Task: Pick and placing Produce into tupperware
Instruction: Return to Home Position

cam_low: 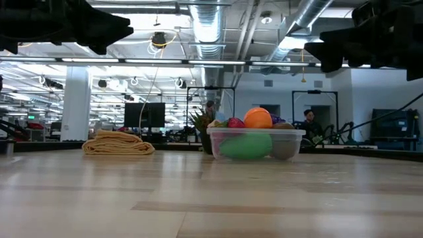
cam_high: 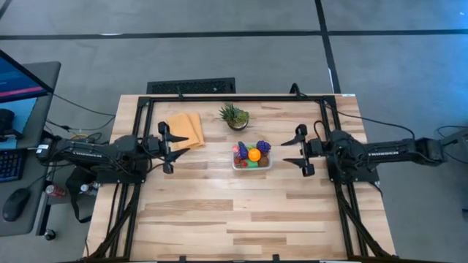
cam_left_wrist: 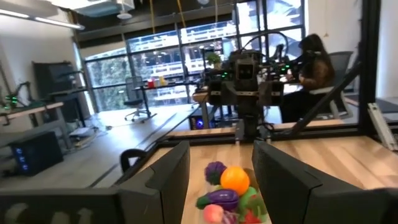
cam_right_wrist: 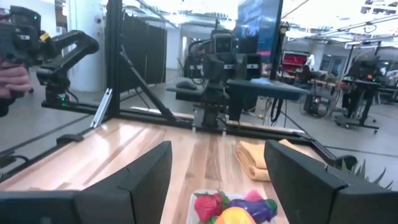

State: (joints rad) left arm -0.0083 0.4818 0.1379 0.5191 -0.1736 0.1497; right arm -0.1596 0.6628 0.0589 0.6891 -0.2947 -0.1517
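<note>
One wide counter (cam_high: 219,212) carries everything; above it the left hand (cam_high: 183,145) and the right hand (cam_high: 289,150) hang released, empty. Between them, nearer the right one, stands the tupperware (cam_high: 252,169) full of produce (cam_high: 254,154). Only the low view shows a green piece (cam_low: 246,145) through its clear wall.

Seeing grey concrete floor (cam_high: 395,66) with black tape lines (cam_high: 219,33) up top, glowing blue monitor (cam_high: 16,77) far left from above; silver ceiling ducts (cam_low: 210,23) upper middle from table level.
</note>
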